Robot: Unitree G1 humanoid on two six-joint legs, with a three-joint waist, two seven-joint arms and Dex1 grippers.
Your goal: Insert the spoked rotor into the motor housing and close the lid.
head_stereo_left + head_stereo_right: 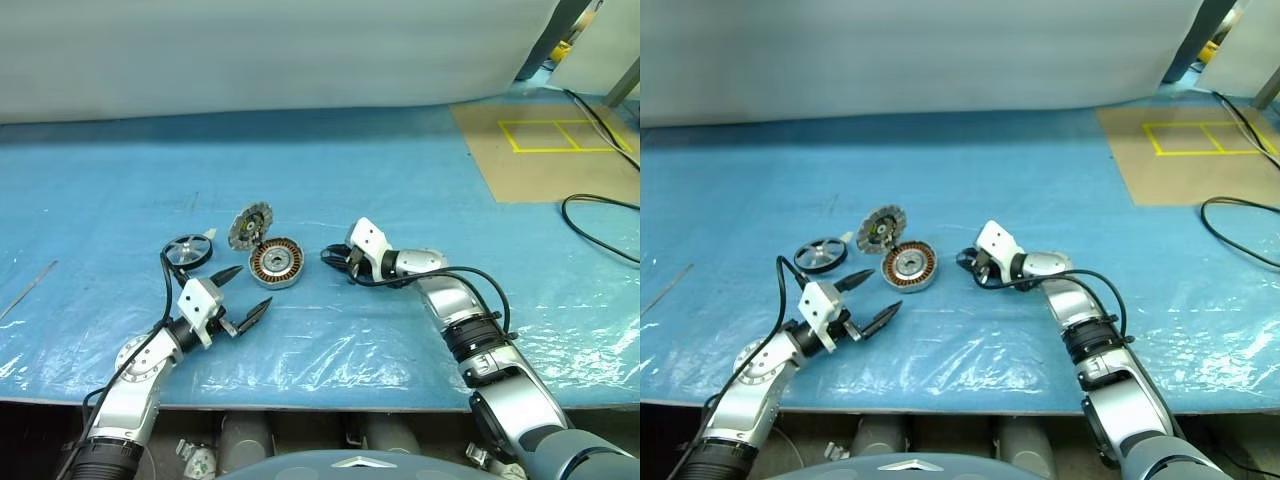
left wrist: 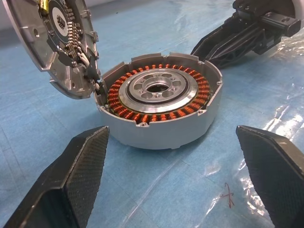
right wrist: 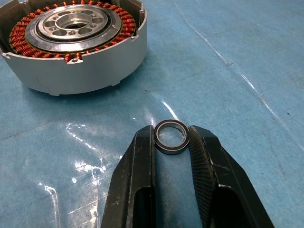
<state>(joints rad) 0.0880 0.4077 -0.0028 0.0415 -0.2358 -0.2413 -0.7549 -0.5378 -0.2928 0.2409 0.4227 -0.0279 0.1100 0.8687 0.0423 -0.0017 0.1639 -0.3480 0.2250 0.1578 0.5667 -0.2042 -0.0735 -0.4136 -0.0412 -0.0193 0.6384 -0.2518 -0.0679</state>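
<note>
Copper windings ringed the grey centre of the single motor housing (image 1: 276,262), which sat open-topped on the blue sheet, presumably left bare to receive the rotor. One lid (image 1: 249,226) leaned tilted against the housing's far rim, its inner face showing, likely propped there to keep the cavity free. One spoked rotor (image 1: 189,250) lay flat to the housing's left, apart from it and untouched. The left gripper (image 1: 243,296) hung just in front of the housing with its two fingers spread wide and nothing between them. To the housing's right, the right gripper (image 3: 172,137) had its two fingers nearly together, pinching one small dark-rimmed metal ring (image 3: 171,137) by its edges just above the sheet. I judged this a side step, since the rotor was not yet inserted.
</note>
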